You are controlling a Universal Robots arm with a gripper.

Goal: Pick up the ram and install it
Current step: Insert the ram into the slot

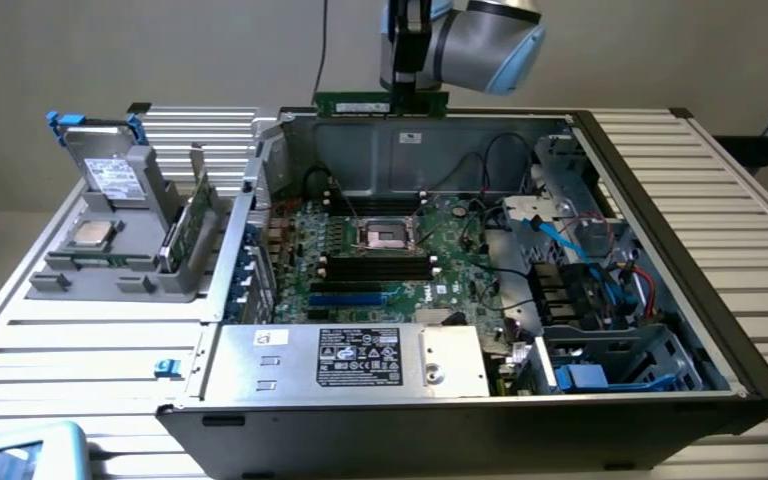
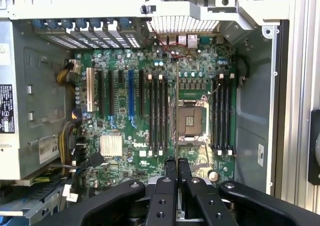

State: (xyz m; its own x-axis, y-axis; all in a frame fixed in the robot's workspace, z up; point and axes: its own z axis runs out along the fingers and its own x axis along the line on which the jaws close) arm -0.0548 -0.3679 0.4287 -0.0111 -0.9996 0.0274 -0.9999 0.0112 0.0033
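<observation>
Nearest in the exterior view is the black front wall of one open computer case [image 1: 464, 420], lying on a white slatted table [image 1: 704, 200]. Just behind that wall sits one silver power supply [image 1: 344, 358] with a label, and towards the exterior view's right one drive cage [image 1: 624, 360] with blue parts.

Further in lies the green motherboard [image 1: 458, 265]. At its middle is one CPU socket [image 1: 387, 234]. The wrist view shows two banks of black memory slots [image 2: 159, 113], one on each side of the socket, along with one blue slot [image 2: 131, 93] and one small silver heatsink [image 2: 111, 145].

On the exterior view's left, outside the case, one grey fixture [image 1: 104, 275] holds one processor chip [image 1: 92, 235] lying flat, one hard drive [image 1: 115, 172] standing up and one green card [image 1: 195, 222] on edge.

Farthest back, above the case's rear wall, hangs the gripper [image 1: 406, 92]. Its two fingers [image 2: 171, 168] are pressed together, pinching the ram [image 1: 355, 104]. The single stick lies level in the air, clear of the motherboard, and reaches out from the jaws towards the exterior view's left.
</observation>
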